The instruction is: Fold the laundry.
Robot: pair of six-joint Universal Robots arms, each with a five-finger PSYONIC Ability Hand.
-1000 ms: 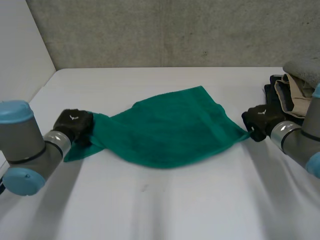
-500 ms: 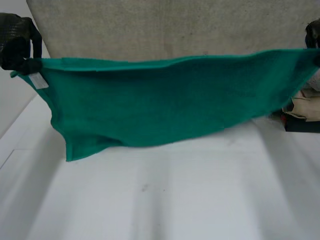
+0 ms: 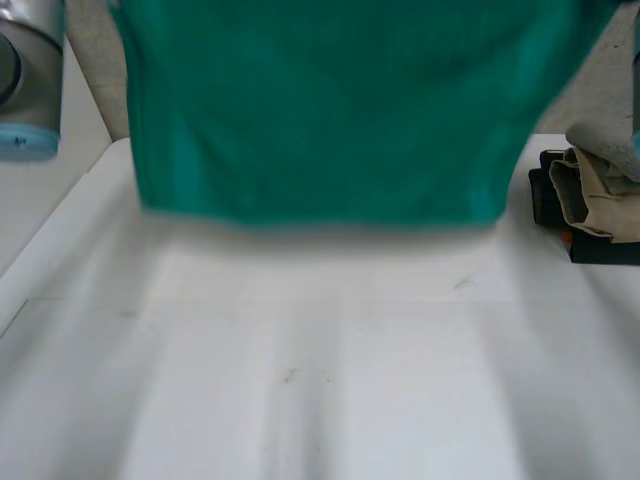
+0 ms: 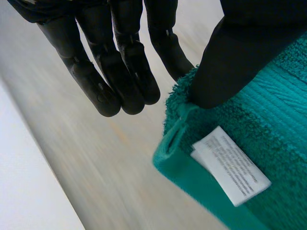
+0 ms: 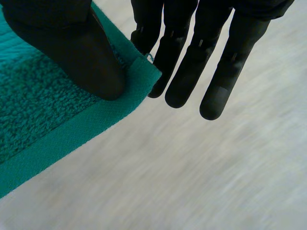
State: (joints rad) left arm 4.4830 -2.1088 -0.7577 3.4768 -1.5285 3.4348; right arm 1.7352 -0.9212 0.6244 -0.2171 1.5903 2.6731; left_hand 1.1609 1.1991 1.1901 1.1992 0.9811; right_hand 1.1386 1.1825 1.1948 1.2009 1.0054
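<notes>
A: Whereabouts of the towel?

B: Up in the air, spread wide, hanging well above the tabletop, lower edge clear of it. Off to the right side, a pile of other clothes.

A: Held how?

B: By the two top corners. Left hand: thumb pressed onto the corner just by the label, pinching it against the nearest finger; remaining fingers straight, close together, off the cloth. Right hand: much the same, thumb clamped on the hemmed corner, other fingers straight and slightly apart.

A: Handling?

B: Probably light. Soft looped terry, limp, no stiffness at all, so apt to sag and swing between the two holds. Not slippery, not fragile.

A: Best place to grip, then?

B: Right at the corners, on the flat hem, as now. Firmest hold probably there; keeps the top edge taut and the drop even. Mid-edge: likely to bunch.

A: Stage of the job?

B: Seemingly opened out, ready for laying flat or doubling over. No fold made yet.

A: Risk?

B: Shallow thumb pinches; could slip off a corner under a quick swing.
</notes>
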